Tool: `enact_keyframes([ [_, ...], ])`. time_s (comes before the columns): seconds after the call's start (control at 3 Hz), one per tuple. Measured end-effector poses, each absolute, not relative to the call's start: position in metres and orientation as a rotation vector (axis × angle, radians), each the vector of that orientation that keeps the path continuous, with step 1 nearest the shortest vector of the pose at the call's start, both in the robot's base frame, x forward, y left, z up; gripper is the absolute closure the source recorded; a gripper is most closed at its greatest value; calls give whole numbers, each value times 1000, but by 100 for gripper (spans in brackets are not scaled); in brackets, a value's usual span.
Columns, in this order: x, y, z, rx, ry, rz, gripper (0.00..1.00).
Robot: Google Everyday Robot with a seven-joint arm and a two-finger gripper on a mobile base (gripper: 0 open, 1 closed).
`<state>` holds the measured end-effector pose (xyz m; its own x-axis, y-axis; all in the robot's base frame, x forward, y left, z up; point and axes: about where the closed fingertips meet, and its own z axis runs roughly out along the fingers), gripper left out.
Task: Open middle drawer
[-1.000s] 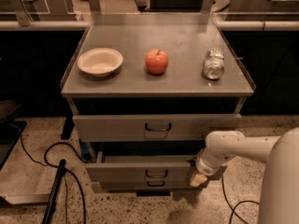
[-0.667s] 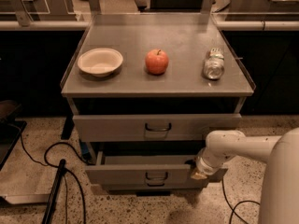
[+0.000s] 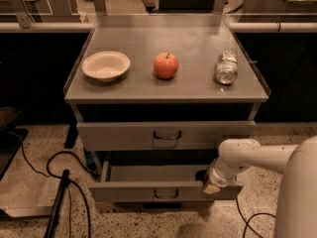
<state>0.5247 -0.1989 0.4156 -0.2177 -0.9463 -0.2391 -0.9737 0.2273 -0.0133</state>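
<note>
Down low on the right, the robot's white arm [image 3: 262,155] reaches in across the speckled floor [image 3: 29,190], and the gripper [image 3: 211,186] sits right at the right end of the wide, shallow grey metal middle drawer [image 3: 129,191]. The gripper is against the top edge of that drawer's front, just at the corner. The gripper is shut, but I cannot tell whether it holds anything.

The middle drawer stands partway out from the cabinet, its grey inside floor showing behind the front panel, with the small dark wire handle [image 3: 166,194] centred on the front and well to the left of the gripper. Above it, the taller grey upper drawer [image 3: 119,135] sits flush and closed.

Up on the grey metal desk [image 3: 188,36], three things lie in a row, well apart from one another: a shallow white bowl [image 3: 105,65] on the left, a red apple [image 3: 166,65] upright in the middle, and a crumpled silver can [image 3: 226,68] lying on its side on the right. Black cables [image 3: 35,166] loop over the floor to the left of the cabinet.
</note>
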Motion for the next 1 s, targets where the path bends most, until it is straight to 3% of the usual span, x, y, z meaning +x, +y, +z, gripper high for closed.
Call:
enact_keyframes([
  [1.0,480,-215,431,-1771,2401,205,100],
])
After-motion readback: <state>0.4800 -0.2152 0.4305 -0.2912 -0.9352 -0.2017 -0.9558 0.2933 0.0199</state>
